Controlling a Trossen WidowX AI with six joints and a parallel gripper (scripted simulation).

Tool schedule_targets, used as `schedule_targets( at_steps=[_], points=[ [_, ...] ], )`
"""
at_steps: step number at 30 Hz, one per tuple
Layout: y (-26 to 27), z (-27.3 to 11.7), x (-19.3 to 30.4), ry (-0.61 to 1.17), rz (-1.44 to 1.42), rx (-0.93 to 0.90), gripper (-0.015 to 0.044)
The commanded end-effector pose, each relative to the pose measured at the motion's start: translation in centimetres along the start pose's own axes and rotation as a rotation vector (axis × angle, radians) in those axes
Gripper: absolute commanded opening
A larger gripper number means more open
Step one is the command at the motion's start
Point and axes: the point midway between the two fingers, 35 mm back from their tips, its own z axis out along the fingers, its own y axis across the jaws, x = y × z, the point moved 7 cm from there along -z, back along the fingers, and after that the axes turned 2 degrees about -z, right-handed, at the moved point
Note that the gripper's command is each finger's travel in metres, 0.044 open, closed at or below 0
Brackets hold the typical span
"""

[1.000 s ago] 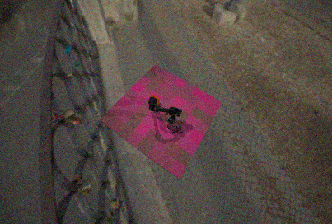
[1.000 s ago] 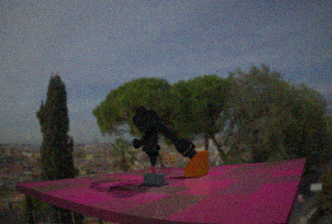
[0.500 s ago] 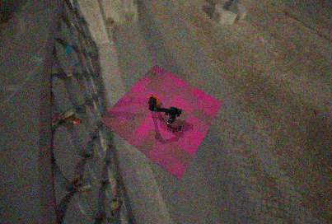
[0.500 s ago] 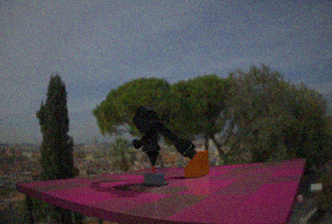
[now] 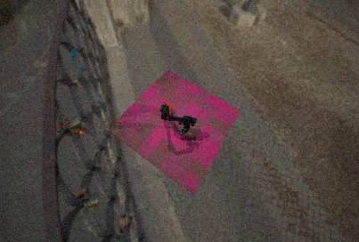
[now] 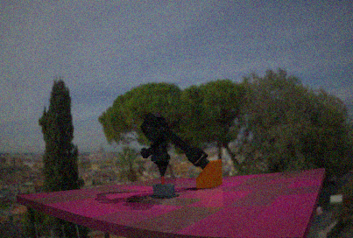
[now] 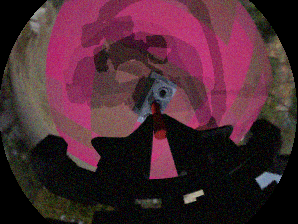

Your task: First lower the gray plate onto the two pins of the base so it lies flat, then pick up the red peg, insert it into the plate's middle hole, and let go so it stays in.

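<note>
The gray plate [image 7: 170, 87] lies over the base; in the exterior view the two look like one gray block [image 6: 165, 191], and their seam cannot be told. In the wrist view a dark round hole or pin ring shows near the plate's far end. My gripper [image 6: 162, 176] [image 7: 157, 116] points down above the block and is shut on the red peg [image 6: 163, 180] [image 7: 160, 131]. The peg's lower end is at or just over the plate's middle part. Fingers and peg hide the middle hole and the near end, so how deep the peg sits cannot be told.
The pink and brown checked table [image 5: 195, 173] [image 6: 275, 206] bears the block. The arm's orange mount [image 6: 210, 175] stands behind and right of the block in the exterior view. Shadows of the arm fall around the block.
</note>
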Motion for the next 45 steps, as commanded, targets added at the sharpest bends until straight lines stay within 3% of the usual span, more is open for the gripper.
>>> schedule_targets(
  at_steps=[1, 2, 8, 45],
  points=[
    [0.0, 0.0, 0.0, 0.0, 0.0, 0.0, 0.0],
    [0.0, 0.0, 0.0, 0.0, 0.0, 0.0, 0.0],
    [0.0, 0.0, 0.0, 0.0, 0.0, 0.0, 0.015],
    [-0.2, -1.9, 0.2, -0.002, -0.01, 0.006, 0.015]
  ],
)
